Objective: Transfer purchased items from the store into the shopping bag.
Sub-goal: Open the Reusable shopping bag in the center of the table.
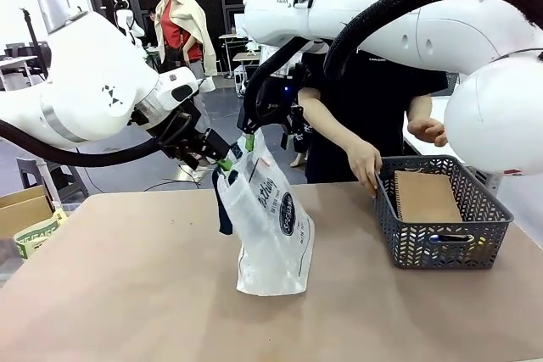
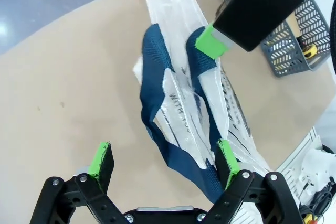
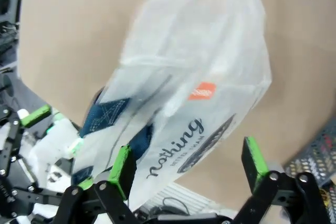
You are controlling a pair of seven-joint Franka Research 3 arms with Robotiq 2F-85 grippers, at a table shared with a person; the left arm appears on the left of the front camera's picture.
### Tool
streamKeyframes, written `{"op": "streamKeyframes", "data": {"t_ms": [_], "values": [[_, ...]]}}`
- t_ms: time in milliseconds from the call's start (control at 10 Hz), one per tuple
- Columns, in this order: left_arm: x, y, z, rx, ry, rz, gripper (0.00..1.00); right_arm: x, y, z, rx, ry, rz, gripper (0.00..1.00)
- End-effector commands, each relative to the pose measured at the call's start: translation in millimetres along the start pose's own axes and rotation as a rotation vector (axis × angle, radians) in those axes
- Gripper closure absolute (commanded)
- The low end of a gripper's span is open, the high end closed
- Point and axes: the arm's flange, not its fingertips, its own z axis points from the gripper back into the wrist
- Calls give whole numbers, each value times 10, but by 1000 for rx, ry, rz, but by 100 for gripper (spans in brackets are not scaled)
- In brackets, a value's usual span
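The shopping bag (image 1: 271,218) stands upright mid-table, translucent white with navy handles, script print and a dark oval logo. My left gripper (image 1: 222,163) is at the bag's top left. In the left wrist view it (image 2: 165,161) is open, with the bag (image 2: 178,93) and its navy handle between the fingers, against the right one. My right gripper (image 1: 249,140) is at the bag's top edge from above. In its own view it (image 3: 188,163) is open, the bag (image 3: 199,66) hanging just beyond the fingers. One of its green pads (image 2: 210,43) touches the bag's rim.
A dark grey lattice basket (image 1: 445,231) sits at the right with a brown kraft item (image 1: 424,197) inside. The person's hand (image 1: 365,163) rests at the basket's left rim. A cardboard box (image 1: 21,209) lies off the table's left edge.
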Motion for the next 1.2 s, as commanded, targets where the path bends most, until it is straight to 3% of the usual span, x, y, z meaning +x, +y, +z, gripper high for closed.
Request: {"op": "streamKeyframes", "data": {"t_ms": [0,300,800,900,1100], "values": [[-12,13,-40,54,-37,-4,0,21,110,88,-35,-57,18,0],[-3,8,-43,54,-43,-15,0,122,179,165,-45,-113,48,0],[18,-30,-52,38,-33,-28,0,138,108,-60,-44,-67,27,0],[14,-25,-67,14,-89,-99,0,97,87,-116,-59,-29,11,0],[11,-1,-46,34,-33,-34,0,113,101,-101,-30,-53,28,0]]}}
